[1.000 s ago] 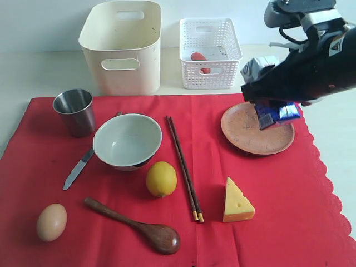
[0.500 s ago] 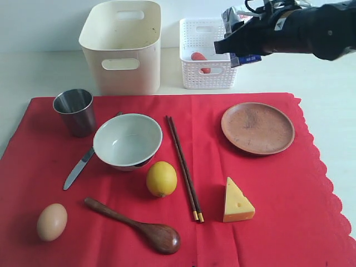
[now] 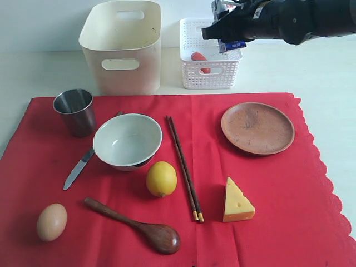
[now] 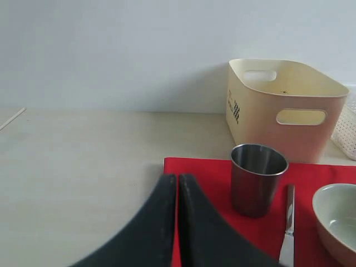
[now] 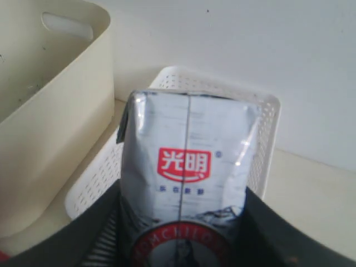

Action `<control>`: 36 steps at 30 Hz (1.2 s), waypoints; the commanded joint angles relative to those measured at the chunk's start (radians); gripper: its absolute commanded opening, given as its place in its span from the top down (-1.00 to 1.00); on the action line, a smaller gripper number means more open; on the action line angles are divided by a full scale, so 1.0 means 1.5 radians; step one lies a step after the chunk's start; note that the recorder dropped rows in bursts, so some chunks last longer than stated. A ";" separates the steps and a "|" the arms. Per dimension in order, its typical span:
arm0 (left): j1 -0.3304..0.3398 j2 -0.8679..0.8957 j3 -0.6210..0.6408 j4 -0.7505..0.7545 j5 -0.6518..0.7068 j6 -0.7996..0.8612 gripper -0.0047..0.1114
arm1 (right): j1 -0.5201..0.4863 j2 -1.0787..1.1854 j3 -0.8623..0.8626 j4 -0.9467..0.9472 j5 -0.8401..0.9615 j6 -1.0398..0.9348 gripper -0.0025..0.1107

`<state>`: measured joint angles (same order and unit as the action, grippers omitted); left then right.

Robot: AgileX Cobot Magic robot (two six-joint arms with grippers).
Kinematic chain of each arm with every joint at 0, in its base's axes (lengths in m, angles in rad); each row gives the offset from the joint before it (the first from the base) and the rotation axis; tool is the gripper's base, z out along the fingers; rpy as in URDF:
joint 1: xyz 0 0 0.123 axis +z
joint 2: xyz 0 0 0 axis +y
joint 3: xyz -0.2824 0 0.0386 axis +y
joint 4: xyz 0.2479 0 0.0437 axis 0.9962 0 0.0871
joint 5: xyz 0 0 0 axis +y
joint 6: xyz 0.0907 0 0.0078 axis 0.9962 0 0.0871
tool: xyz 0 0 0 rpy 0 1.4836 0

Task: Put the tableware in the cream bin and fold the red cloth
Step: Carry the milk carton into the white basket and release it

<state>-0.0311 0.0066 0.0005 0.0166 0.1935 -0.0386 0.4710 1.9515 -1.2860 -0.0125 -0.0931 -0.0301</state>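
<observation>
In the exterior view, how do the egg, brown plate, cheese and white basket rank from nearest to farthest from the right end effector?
1. White basket, at the back, beneath the right end effector and its pouch.
2. Brown plate, right side of the red cloth.
3. Cheese, front, right of middle.
4. Egg, front left corner.

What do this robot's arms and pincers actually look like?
The right arm is bulky and glossy black, with grey-white parts near its wrist. The left gripper has two smooth black fingers, curved and tapering to narrow tips. The right gripper has black fingers too.
</observation>
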 commanded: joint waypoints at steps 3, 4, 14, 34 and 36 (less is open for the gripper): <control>0.002 -0.004 0.000 -0.004 0.000 0.002 0.85 | -0.003 0.059 -0.087 -0.004 -0.027 -0.005 0.96; 0.002 -0.004 0.000 -0.004 0.000 0.002 0.85 | -0.003 0.071 -0.104 -0.004 -0.024 -0.005 0.96; 0.002 -0.004 0.000 -0.004 0.000 0.002 0.85 | -0.003 0.166 -0.195 -0.004 -0.022 -0.008 0.96; 0.002 -0.004 0.000 -0.004 0.000 0.002 0.85 | -0.012 0.223 -0.212 0.008 -0.068 -0.010 0.16; 0.002 -0.004 0.000 -0.004 0.000 0.002 0.85 | -0.012 0.223 -0.212 0.008 -0.068 -0.010 0.12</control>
<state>-0.0311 0.0066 0.0005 0.0166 0.1935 -0.0369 0.4567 2.2915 -1.5903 0.0000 -0.1447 -0.0377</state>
